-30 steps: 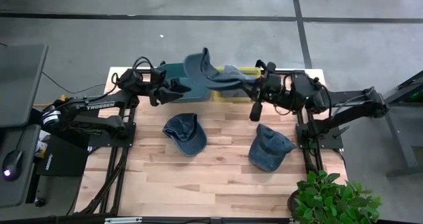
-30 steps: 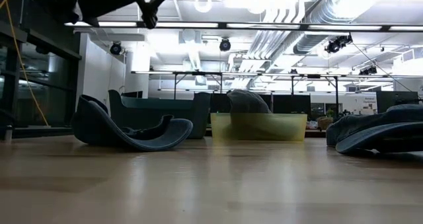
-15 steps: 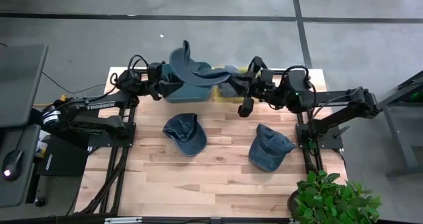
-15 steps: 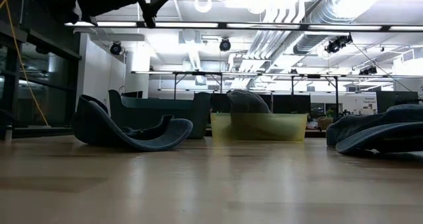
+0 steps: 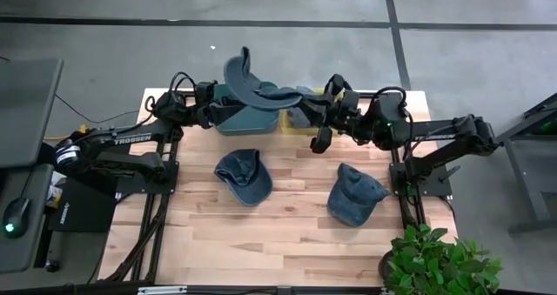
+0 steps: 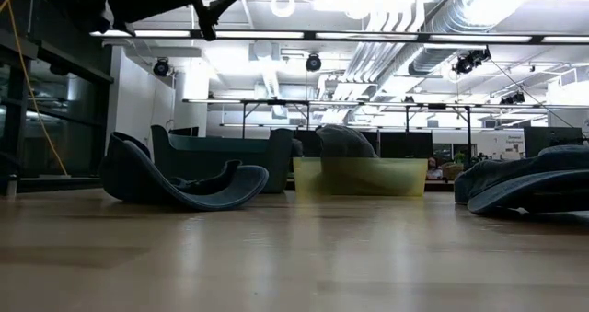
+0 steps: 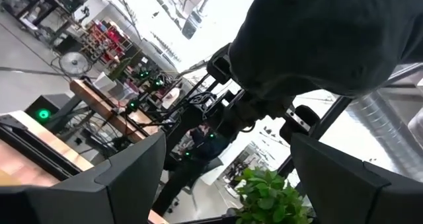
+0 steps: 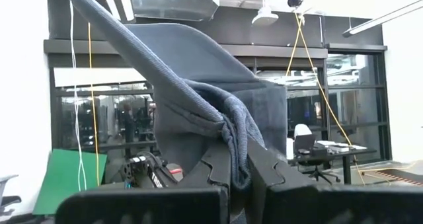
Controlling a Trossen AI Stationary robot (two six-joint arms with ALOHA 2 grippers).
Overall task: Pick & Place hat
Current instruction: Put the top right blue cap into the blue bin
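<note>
A blue denim hat [image 5: 252,88] is held in the air over the teal bin [image 5: 246,121] at the table's far edge, its brim [image 5: 238,69] turned upward. My right gripper [image 5: 300,112] is shut on it. My left gripper [image 5: 222,112] [image 7: 228,145] is open just left of the hat; the crown [image 7: 317,39] lies beyond its spread fingers and is not between them. Two more denim hats [image 5: 244,175] [image 5: 355,195] rest on the table. My right gripper pinches a bunched fold of the hat's crown cloth [image 8: 234,135] between its two fingers, coming level from the table's right. The hat is lifted clear, and its brim [image 8: 112,26] sweeps up and away from the fingers.
A yellow bin [image 5: 306,124] [image 6: 359,176] beside the teal bin [image 6: 230,160] has a hat [image 6: 345,142] in it. A potted plant [image 5: 435,260] stands at the near right corner. Bare wood [image 5: 261,234] lies along the near edge.
My right gripper has moved toward the table's left, carrying the hat a little farther over the teal bin. The hat has turned so its brim stands up. In the last half second it has hardly moved.
</note>
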